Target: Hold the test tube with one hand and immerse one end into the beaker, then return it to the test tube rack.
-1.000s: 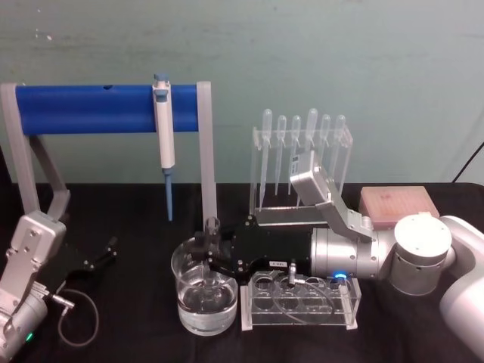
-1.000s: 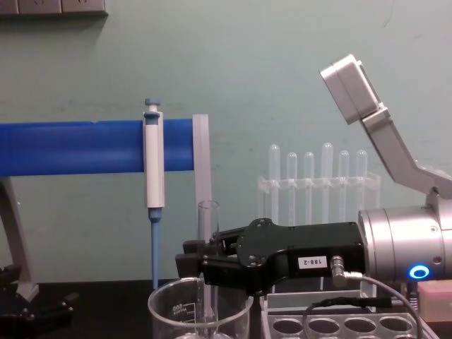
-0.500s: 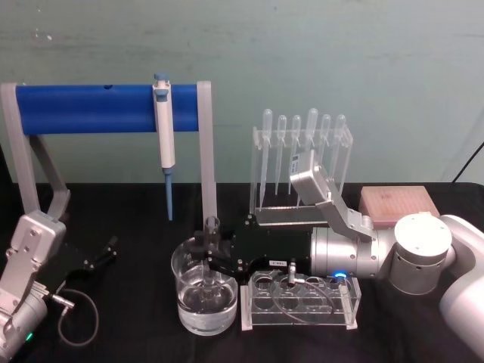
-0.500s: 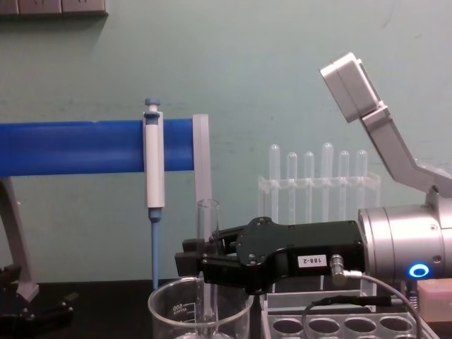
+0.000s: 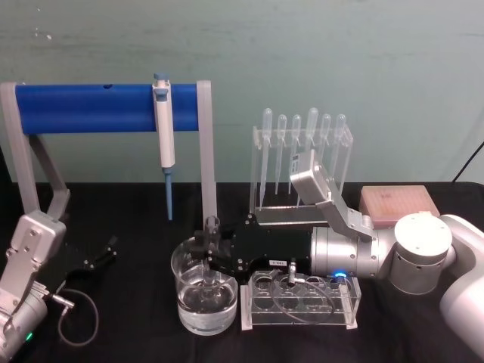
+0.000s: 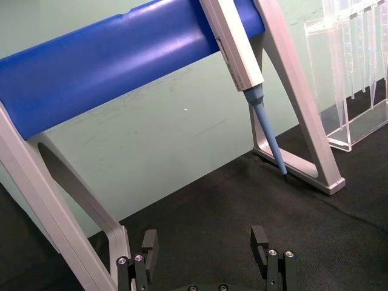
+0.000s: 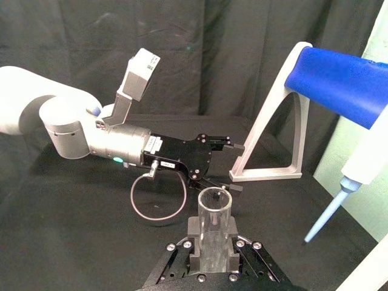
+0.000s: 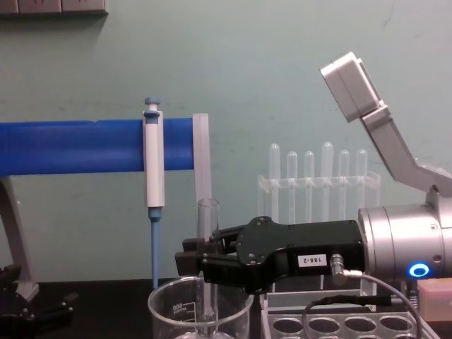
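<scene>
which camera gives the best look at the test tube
Chest view: the test tube stands upright and side-on, clamped in the right gripper, with its lower part inside the beaker. The head view foreshortens it from above. The right wrist view looks down at its open rim.

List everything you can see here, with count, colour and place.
Wide clear glass beaker: one, clear, front centre on the black table cover.
Clear glass test tube: one, clear, upright in the right tool, lower end inside the beaker.
Clear multi-hole tube rack: one, clear, right of the beaker.
Thin plastic pipettes: six, clear, racked at the back.
Blue bar stand with grey legs: one, back left.
Blue-and-white micropipette: one, hanging from that bar.
Pink box: one, far right.
Right tool: one, black, shut on the test tube.
Left tool: one, black, open, low left.
</scene>
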